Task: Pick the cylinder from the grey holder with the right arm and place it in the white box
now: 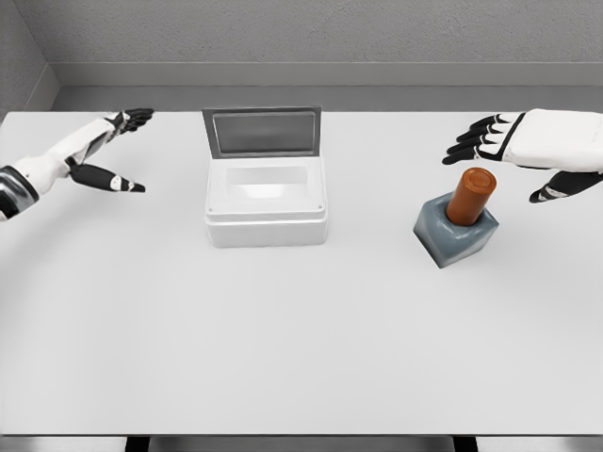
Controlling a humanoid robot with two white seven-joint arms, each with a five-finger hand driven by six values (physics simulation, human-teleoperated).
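An orange cylinder (470,195) stands tilted in the grey holder (456,233) on the right side of the white table. My right hand (504,151) hovers just above and to the right of the cylinder, fingers spread and holding nothing. The white box (267,203) sits at the table's middle, lid raised at its back, inside bare. My left hand (113,151) floats at the far left, open, well away from the box.
The white table (283,348) stretches wide in front of the box and holder. A grey wall runs behind the table's far edge.
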